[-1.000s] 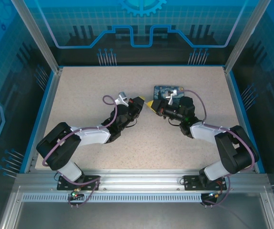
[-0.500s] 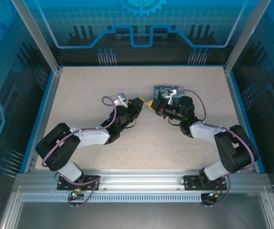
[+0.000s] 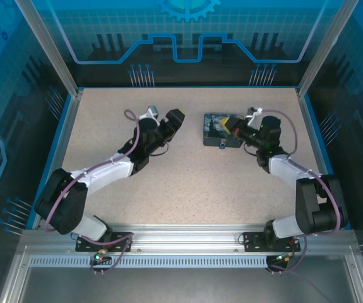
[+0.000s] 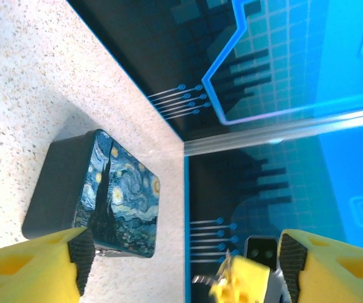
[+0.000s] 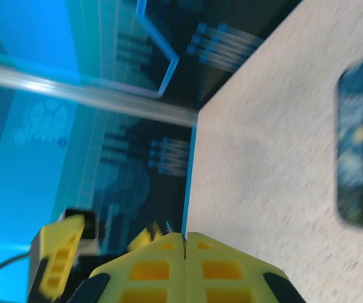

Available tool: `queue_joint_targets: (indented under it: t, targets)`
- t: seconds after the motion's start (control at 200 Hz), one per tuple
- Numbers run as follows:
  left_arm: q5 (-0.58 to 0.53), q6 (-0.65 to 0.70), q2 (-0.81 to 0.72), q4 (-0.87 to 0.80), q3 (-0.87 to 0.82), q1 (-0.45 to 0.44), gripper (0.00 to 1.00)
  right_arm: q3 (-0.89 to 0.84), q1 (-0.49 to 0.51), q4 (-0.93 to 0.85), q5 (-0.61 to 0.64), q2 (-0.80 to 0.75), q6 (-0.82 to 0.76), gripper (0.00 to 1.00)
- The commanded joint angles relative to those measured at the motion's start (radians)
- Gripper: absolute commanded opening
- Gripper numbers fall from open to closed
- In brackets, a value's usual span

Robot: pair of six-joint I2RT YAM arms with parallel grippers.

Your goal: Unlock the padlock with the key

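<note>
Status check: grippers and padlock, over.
Left gripper open, empty. Right gripper shut over the painted box, apparently pinching the key. Padlock at the box's near edge, unobstructed.

A speckled beige table (image 3: 187, 189) has a blue rim (image 3: 187, 88). Translucent blue circuit-patterned walls (image 3: 187, 38) rise behind it, between aluminium posts (image 3: 48, 47).

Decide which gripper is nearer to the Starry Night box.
Right. The right gripper is at the right end of the box, overlapping it from above; the left gripper is off to its left, clearly apart.
</note>
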Motion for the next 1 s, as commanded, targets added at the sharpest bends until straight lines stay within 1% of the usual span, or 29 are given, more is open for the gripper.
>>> queue_joint_targets:
  t: [0.0,0.08,0.125,0.16,0.175,0.45,0.57,0.64,0.665,0.75,0.885,0.995]
  targets:
    - [0.134,0.224,0.021,-0.295,0.142,0.006,0.83,0.087,-0.097,-0.147,0.054,0.028,-0.042,0.0]
    - [0.14,0.302,0.049,-0.365,0.199,0.007,0.87,0.119,-0.169,-0.134,0.082,0.098,0.002,0.0]
    - [0.138,0.332,0.064,-0.382,0.216,0.006,0.94,0.137,-0.196,-0.14,0.103,0.137,0.008,0.0]
    - [0.134,0.347,0.078,-0.399,0.233,0.009,0.97,0.138,-0.213,-0.155,0.119,0.164,0.011,0.0]
    - [0.134,0.351,0.086,-0.408,0.241,0.01,0.98,0.165,-0.219,-0.156,0.125,0.176,0.013,0.0]
    - [0.139,0.412,0.178,-0.484,0.32,0.021,0.99,0.223,-0.281,-0.266,0.262,0.314,-0.016,0.0]
    - [0.154,0.45,0.256,-0.519,0.387,0.027,0.99,0.276,-0.269,-0.32,0.292,0.389,-0.035,0.0]
    - [0.166,0.47,0.318,-0.545,0.45,0.032,0.99,0.311,-0.251,-0.324,0.309,0.432,-0.04,0.0]
    - [0.174,0.477,0.344,-0.556,0.475,0.032,0.99,0.322,-0.243,-0.36,0.316,0.444,-0.043,0.0]
    - [0.194,0.491,0.432,-0.595,0.562,0.039,0.99,0.36,-0.213,-0.392,0.345,0.48,-0.056,0.0]
    - [0.208,0.492,0.534,-0.589,0.649,0.05,0.99,0.4,-0.17,-0.412,0.357,0.521,-0.068,0.0]
    - [0.219,0.479,0.59,-0.58,0.694,0.058,0.99,0.402,-0.138,-0.414,0.369,0.515,-0.08,0.0]
